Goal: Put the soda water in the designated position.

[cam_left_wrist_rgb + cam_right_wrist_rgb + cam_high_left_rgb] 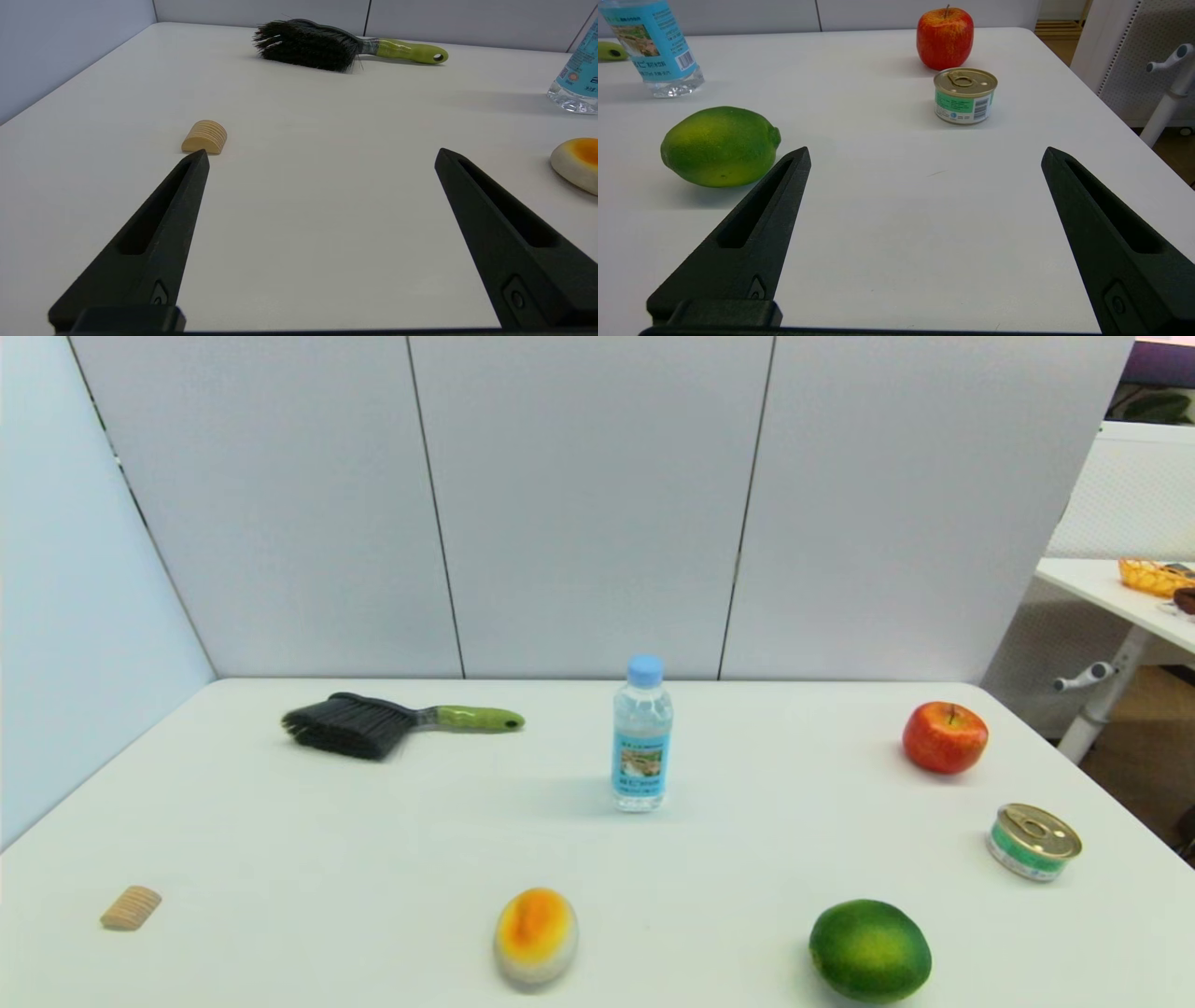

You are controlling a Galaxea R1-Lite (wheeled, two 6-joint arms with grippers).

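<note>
The left tool point(320, 156) hangs low over the desk's point(373, 859) left near part, its fingers spread wide, holding and touching nothing; the wood block shows just past one fingertip. The right tool point(924, 154) hangs low over the right near part, equally wide apart and empty, with the lime close beside one finger but not touching it. Neither tool shows in the head view.

Seen from the head, taking the desk's middle as the dial's centre, one of each thing lies there, seven in all. One ribbed wood block point(131, 907) lies at 8 o'clock near the front left edge. One brush point(373, 723) with black bristles and a green handle lies at 10 o'clock. One white-and-orange egg-like piece point(535, 933) lies at 6 o'clock. One soda water point(641, 737) stands upright at about 12 o'clock, close to the centre, cap on, well apart from both tools. One lime point(870, 950) lies at 5 o'clock. One apple point(944, 737) sits at 2 o'clock. One can point(1033, 842) stands at 3 o'clock.
</note>
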